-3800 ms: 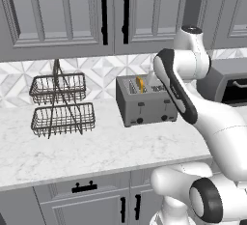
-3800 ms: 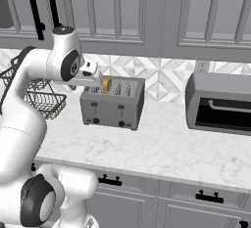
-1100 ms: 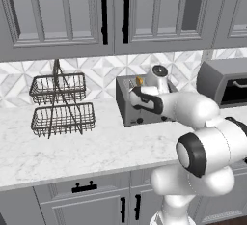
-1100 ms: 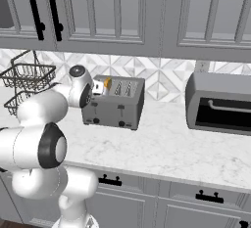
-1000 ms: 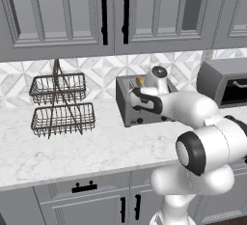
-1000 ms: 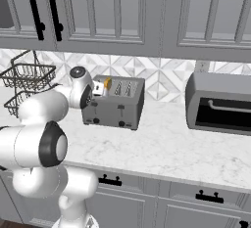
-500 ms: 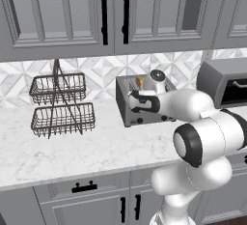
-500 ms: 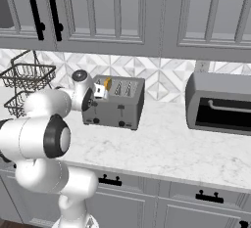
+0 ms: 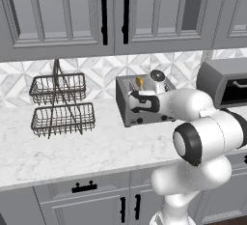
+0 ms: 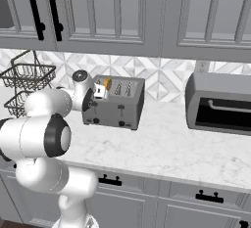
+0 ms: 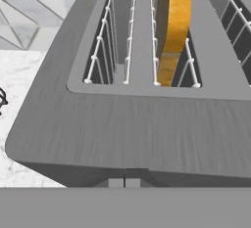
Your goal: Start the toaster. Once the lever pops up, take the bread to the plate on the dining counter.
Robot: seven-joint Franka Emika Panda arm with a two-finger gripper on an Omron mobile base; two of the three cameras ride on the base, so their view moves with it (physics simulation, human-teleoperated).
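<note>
The grey four-slot toaster (image 9: 144, 104) (image 10: 115, 103) (image 11: 132, 124) stands on the marble worktop against the tiled wall. The bread (image 9: 139, 81) (image 10: 107, 82) (image 11: 174, 21) stands upright in one of the toaster's left slots, its golden crust sticking out above the top. My gripper (image 9: 132, 104) (image 10: 99, 93) (image 11: 124, 183) is shut with nothing between its fingers. Its tips press against the upper left of the toaster's front face. My hand hides the lever there. The plate and the dining counter are out of view.
A two-tier wire basket (image 9: 60, 104) (image 10: 24, 82) stands left of the toaster. A larger grey oven (image 9: 224, 81) (image 10: 220, 104) sits to its right. Wall cabinets hang above. The marble worktop (image 9: 72, 147) has free room in front of the toaster.
My arm has swung down from above the toaster, bringing the hand to its front face. Over the last second the hand has barely moved. The bread has not moved.
</note>
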